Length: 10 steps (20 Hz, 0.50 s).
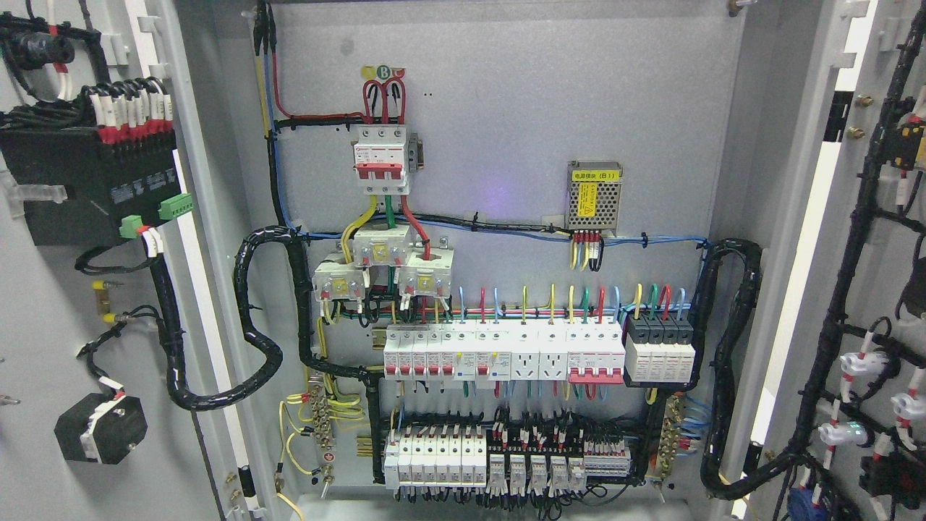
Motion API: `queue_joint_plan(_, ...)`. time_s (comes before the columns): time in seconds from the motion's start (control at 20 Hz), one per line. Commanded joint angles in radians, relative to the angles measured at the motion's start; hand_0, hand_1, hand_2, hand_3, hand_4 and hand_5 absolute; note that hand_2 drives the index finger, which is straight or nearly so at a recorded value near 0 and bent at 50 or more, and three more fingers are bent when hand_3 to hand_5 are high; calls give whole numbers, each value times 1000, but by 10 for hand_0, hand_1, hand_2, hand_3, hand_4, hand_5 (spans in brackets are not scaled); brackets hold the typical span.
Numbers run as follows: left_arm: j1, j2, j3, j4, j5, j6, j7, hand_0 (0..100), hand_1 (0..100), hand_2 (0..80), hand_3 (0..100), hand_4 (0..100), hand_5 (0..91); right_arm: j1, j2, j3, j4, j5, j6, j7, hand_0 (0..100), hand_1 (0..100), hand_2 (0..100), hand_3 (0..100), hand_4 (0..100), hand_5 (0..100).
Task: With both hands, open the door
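An electrical cabinet stands with both doors swung wide open. The left door (43, 304) fills the left edge and shows its inner face with a black module and wiring. The right door (868, 275) fills the right edge and shows its inner face with black cable looms. Between them the grey back panel (506, 108) carries a red main breaker (381, 163), rows of breakers (499, 354) and terminal blocks (499, 463). Neither of my hands nor arms shows in the head view.
Thick black cable bundles (253, 318) loop from the left door into the cabinet, and another bundle (731, 362) loops to the right door. A small power supply (595, 194) sits at the upper right of the panel.
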Motion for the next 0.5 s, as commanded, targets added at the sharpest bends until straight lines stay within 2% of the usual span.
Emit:
queue_joint_plan(0.0,-25,130,104,122,67,-524,4,0,0,0,0,0,0,20,13,-57,4,-29,0,-2,383,0,0,0,0,0)
queue_joint_plan(0.45,-114,207,123,237,87,-523,4,0,0,0,0,0,0,46,13,-77,2,-44,-2,-2,383,0,0,0,0,0)
